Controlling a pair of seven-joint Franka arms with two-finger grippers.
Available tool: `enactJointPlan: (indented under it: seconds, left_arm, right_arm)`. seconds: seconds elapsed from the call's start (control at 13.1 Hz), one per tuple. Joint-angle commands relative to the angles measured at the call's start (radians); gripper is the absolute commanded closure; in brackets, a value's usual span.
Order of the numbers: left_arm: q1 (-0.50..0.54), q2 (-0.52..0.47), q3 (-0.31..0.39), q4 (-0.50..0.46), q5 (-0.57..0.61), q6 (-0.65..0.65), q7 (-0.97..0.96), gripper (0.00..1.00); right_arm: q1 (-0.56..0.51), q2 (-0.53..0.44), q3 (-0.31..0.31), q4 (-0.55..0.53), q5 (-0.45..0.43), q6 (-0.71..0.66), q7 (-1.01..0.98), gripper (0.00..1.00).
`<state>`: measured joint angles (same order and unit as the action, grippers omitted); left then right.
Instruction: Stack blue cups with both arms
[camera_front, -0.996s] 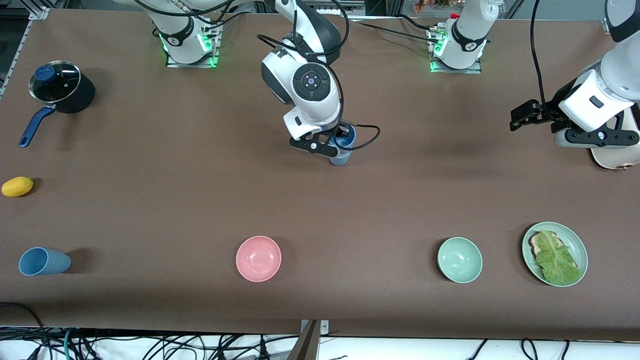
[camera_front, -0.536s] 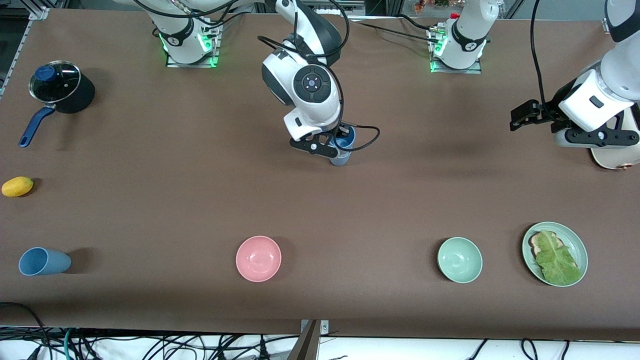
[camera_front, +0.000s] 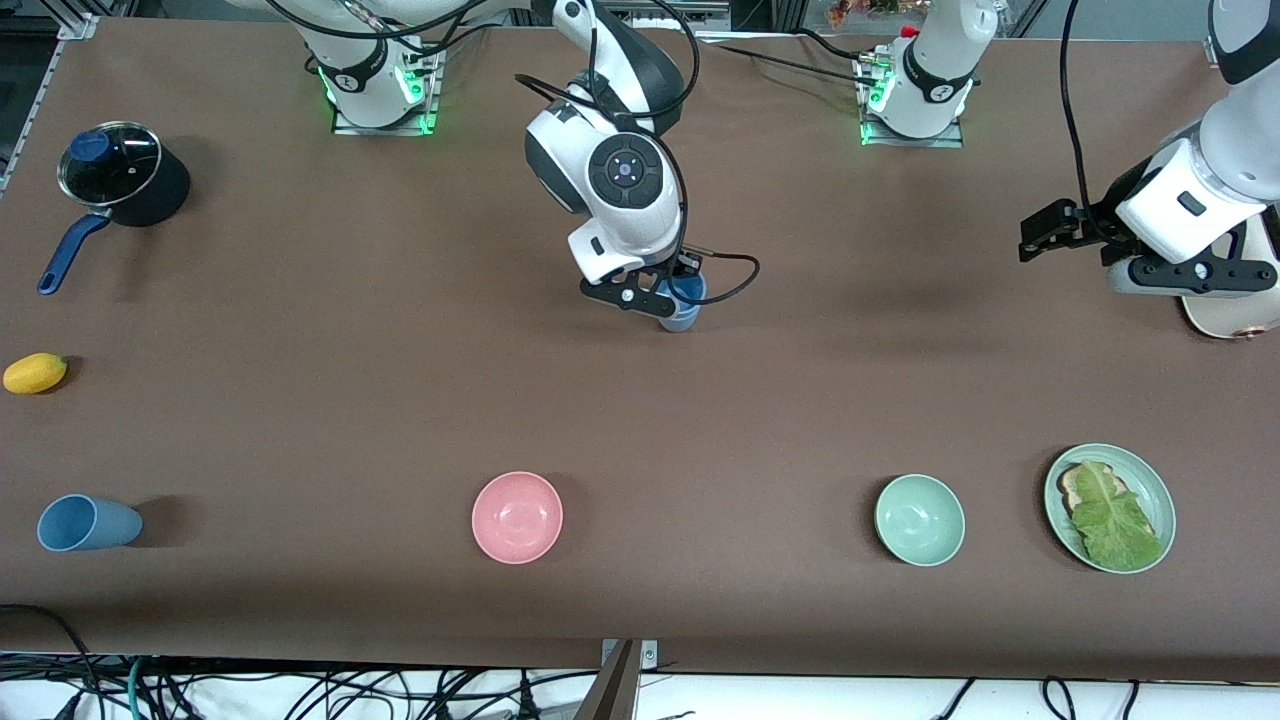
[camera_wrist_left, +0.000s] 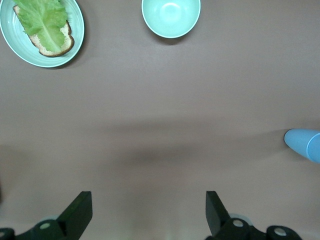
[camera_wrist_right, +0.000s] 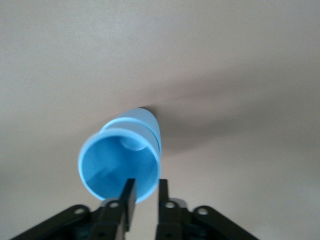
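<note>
- The right claw (camera_front: 672, 297) hangs at mid-tabletop (camera_front: 400, 400), its fingers (camera_wrist_right: 129, 199) just opening around the rim of a blue cup (camera_front: 681, 308) — one finger inside the mouth, one outside.
- In the right wrist view that cup (camera_wrist_right: 122, 167) appears nested in a second blue one whose wall shows just below its rim; the stack looks tilted.
- Another blue cup (camera_front: 85, 523) lies on its side toward the right arm's end of the tabletop, at about 8 o'clock from the stack and well apart from it.
- The left claw (camera_wrist_left: 147, 215) waits over the left arm's end of the tabletop, fingers spread wide and holding nothing.
- Nearer the front camera sit a pink bowl (camera_front: 517, 517), a pale green bowl (camera_front: 919, 520) and a plate (camera_front: 1160, 500) carrying bread with lettuce (camera_front: 1115, 518).
</note>
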<state>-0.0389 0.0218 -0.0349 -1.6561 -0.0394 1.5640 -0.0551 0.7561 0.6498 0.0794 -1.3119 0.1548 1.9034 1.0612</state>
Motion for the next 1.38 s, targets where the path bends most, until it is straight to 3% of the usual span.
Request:
enactJointPlan:
  seconds: [0.0,0.15,0.38,0.61,0.92,1.3]
  left_arm:
    - [0.001,-0.014,-0.005,-0.002,0.021,-0.013,0.014,0.00]
    - [0.001,-0.014,-0.005,-0.002,0.021,-0.013,0.014,0.00]
    - [0.001,-0.014,-0.005,-0.002,0.021,-0.013,0.014,0.00]
    - [0.001,-0.014,-0.005,-0.002,0.021,-0.013,0.014,0.00]
    - [0.001,-0.014,-0.003,-0.002,0.021,-0.013,0.014,0.00]
    - [0.001,-0.014,-0.005,-0.002,0.021,-0.013,0.014,0.00]
  right_arm:
    - [-0.003,-0.004,0.007,0.011,-0.008,0.002,0.011,0.38]
    - [-0.008,-0.015,0.005,0.017,-0.006,-0.004,0.005,0.35]
    - [-0.064,-0.079,0.000,0.004,-0.003,-0.010,-0.070,0.17]
    - [-0.190,-0.209,0.000,-0.117,0.002,-0.041,-0.267,0.04]
    - [-0.394,-0.407,0.000,-0.282,0.002,-0.140,-0.611,0.00]
    - [-0.659,-0.570,-0.001,-0.316,-0.018,-0.282,-0.834,0.00]
